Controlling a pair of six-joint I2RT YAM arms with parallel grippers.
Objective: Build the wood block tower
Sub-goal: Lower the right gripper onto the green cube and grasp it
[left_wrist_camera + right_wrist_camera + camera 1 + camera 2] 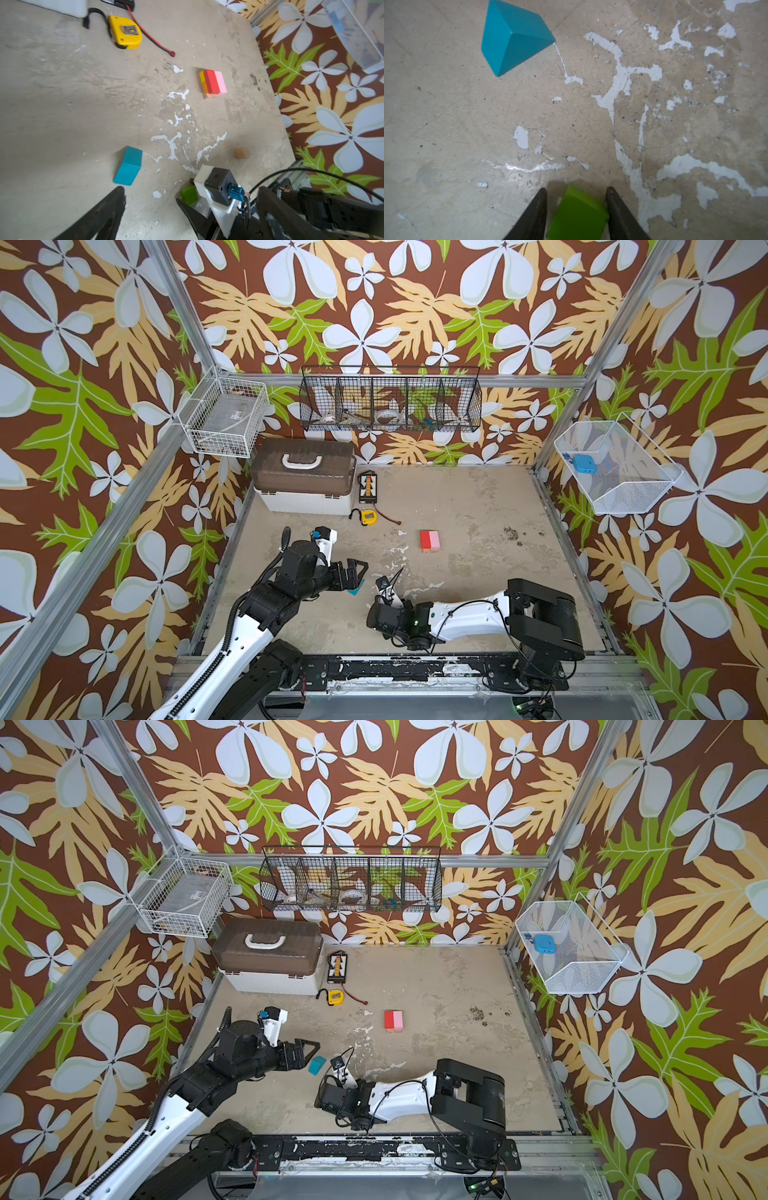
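The left hand [312, 1052] hangs spread wide and empty just beside the teal wedge [318, 1065], which lies on the surface [436, 990] near the front, long axis angled toward the back wall; the yellow tape measure [125, 32] behind carries a plate too blurred to read. The right hand [576, 189] stands narrow around the green block [577, 214], which sits skewed between the fingers, 1 touching its corner, a gap at the other. Further right the tower [429, 540] stands mid-surface, its red block [211, 81] and pink block [220, 82] side by side on top, long axes toward the back wall.
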